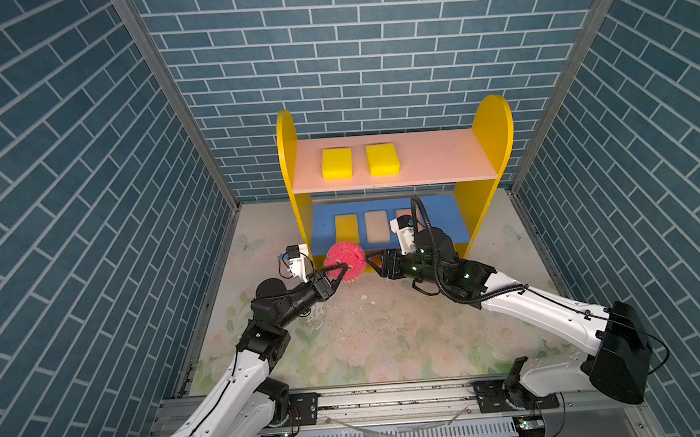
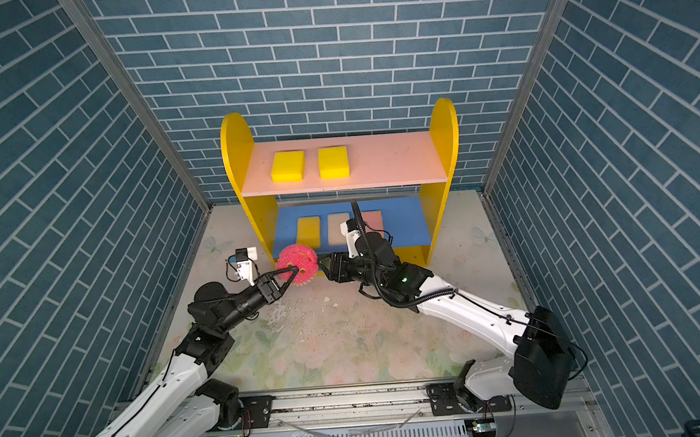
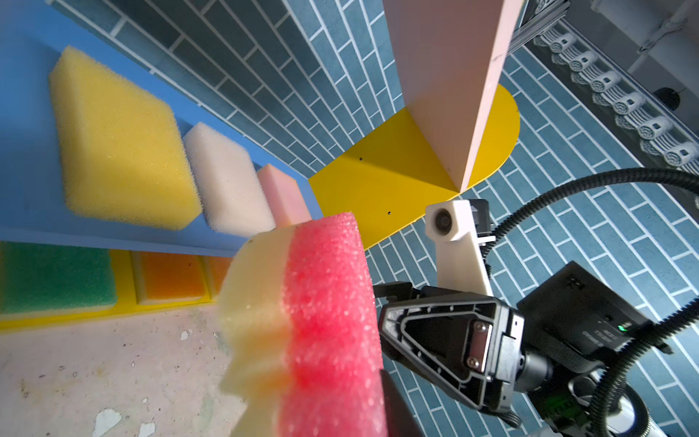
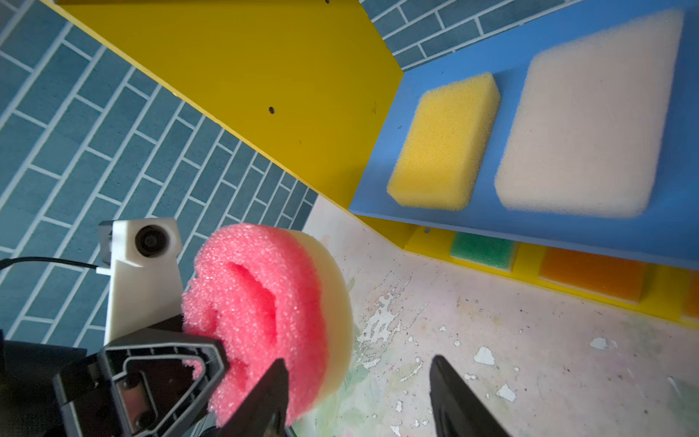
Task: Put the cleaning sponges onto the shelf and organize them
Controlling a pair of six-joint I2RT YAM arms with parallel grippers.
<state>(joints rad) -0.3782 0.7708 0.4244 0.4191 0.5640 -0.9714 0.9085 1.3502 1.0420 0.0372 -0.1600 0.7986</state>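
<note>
Floral tabletop, brick walls. Left gripper clamped on round pink sponge just in front of shelf; right gripper, fingers apart, beside it. Prob. light & squashy: pinch across thickness.

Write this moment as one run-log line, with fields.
left gripper: shut on round pink sponge | right gripper: open, beside it | status: in front of shelf, not yet placed
</note>
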